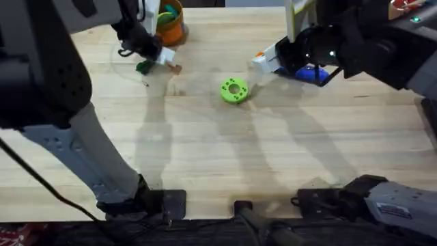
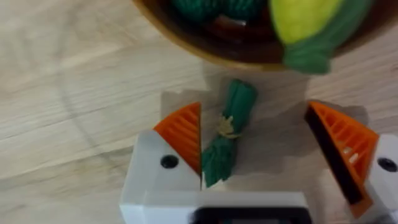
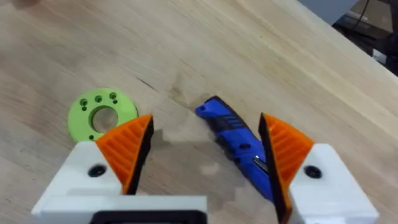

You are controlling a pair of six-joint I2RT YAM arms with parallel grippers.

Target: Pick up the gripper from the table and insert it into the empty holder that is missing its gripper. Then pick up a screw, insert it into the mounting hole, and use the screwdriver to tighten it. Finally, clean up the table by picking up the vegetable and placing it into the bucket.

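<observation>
**Both pincers spread above their objects on the table**

We see our left pincer released, its orange ribbed pads set wide apart over the wooden table. The vegetable, a dark green bundle tied round its middle, lies flat on the wood between those pads, much closer to one pad than the other; whether it touches that pad we cannot tell. Just beyond the vegetable's far end sits the bucket, its orange wall and dark inside in view, with green and yellow items inside it. From overhead, the left pincer hangs near the far left of the table, with the vegetable just beside it and the bucket a little farther back.

Our right pincer is likewise released, its fingers spread wide. The screwdriver, bright blue with dark details, lies on the table between them, nearer to one pad, and nothing grips it. The lime green disc with its ring of small holes rests flat on the wood beside the other finger. Overhead, the right pincer sits at the far right of the table, the screwdriver shows blue beneath the arm, and the disc lies near the middle, well apart from the vegetable.
</observation>
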